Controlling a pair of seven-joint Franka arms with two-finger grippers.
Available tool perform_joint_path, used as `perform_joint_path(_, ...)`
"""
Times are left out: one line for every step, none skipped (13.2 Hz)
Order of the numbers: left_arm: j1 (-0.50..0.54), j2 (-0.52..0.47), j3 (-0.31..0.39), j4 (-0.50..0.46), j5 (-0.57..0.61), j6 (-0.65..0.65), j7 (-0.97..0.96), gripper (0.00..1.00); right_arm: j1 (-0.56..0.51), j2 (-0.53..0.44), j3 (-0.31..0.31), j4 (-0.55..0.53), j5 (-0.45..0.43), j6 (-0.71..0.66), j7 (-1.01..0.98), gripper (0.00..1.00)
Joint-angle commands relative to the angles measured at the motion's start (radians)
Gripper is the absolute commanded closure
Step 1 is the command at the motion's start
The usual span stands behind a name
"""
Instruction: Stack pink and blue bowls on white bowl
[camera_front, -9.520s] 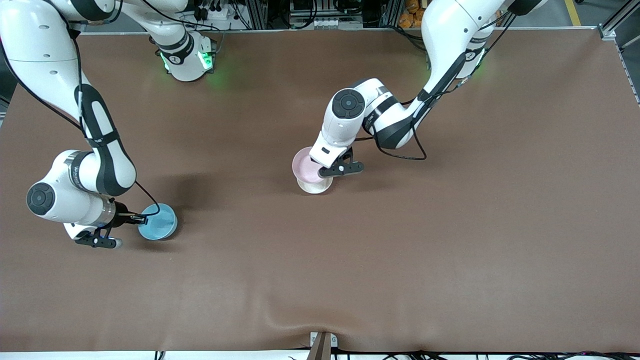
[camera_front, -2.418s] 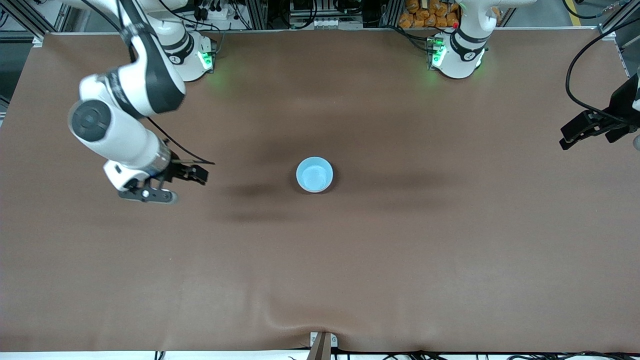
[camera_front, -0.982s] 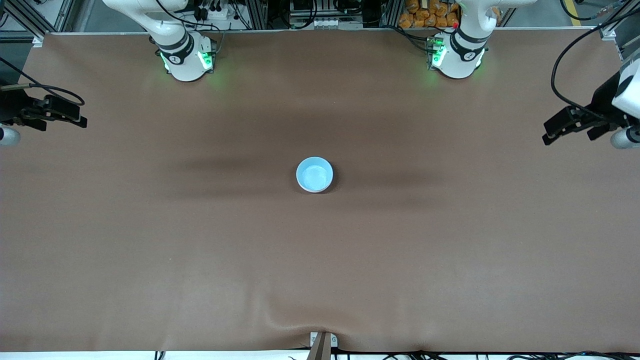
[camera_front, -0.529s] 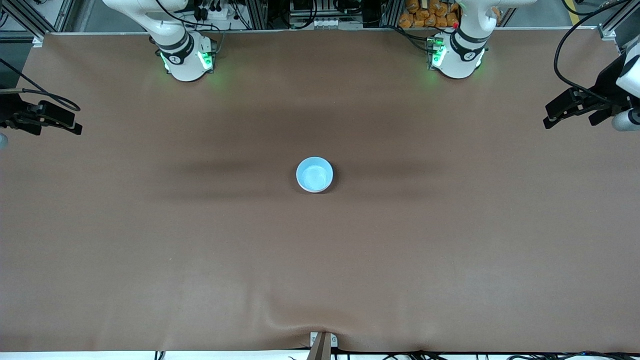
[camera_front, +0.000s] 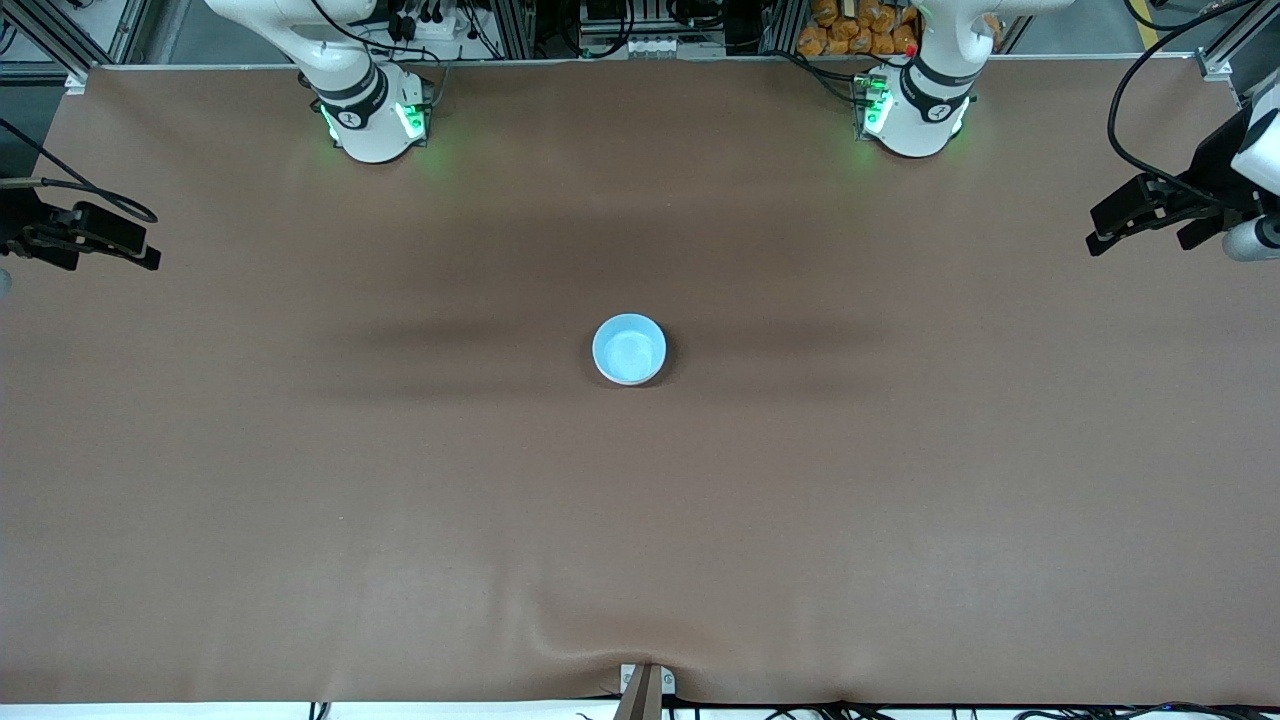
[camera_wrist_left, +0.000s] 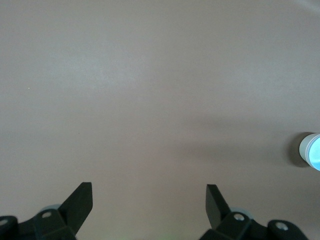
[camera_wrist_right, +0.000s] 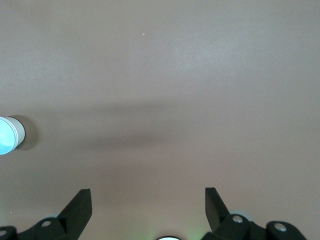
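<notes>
Front view: blue bowl (camera_front: 629, 349) hides those beneath; left tool (camera_wrist_left: 149, 200) and right tool (camera_wrist_right: 148, 201) spread apart.

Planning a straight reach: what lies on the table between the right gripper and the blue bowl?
Nothing: in the front view only bare brown table lies between the open right gripper, at its arm's end, and the blue bowl mid-table.

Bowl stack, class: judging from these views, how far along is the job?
Looks finished: the blue bowl sits topmost mid-table; the bowls beneath are hidden from above. Nothing in hand: the left gripper and right gripper hang open at the table's ends. Nothing visibly remains.
</notes>
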Motion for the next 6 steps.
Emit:
perform_joint_path(0.004,-0.006,0.000,0.007,-0.027,-0.014,0.021,0.00,-0.014,-0.010,0.009,-0.006,-0.011,0.003,0.012,0.00)
perform_joint_path(0.005,-0.006,0.000,0.010,-0.028,-0.014,0.021,0.00,-0.014,-0.010,0.009,-0.006,-0.011,0.004,0.012,0.00)
perform_joint_path(0.008,-0.006,0.003,0.021,-0.035,-0.014,0.022,0.00,-0.014,-0.008,0.009,-0.006,-0.011,0.004,0.012,0.00)
perform_joint_path(0.009,-0.005,0.008,0.031,-0.050,-0.014,0.021,0.00,-0.014,-0.008,0.009,-0.006,-0.014,0.004,0.012,0.00)
perform_joint_path(0.009,-0.003,0.009,0.033,-0.051,-0.014,0.021,0.00,-0.014,-0.008,0.009,-0.006,-0.022,0.004,0.012,0.00)
perform_joint_path(0.007,-0.003,0.006,0.033,-0.045,-0.014,0.018,0.00,-0.014,-0.008,0.009,-0.006,-0.026,0.006,0.012,0.00)
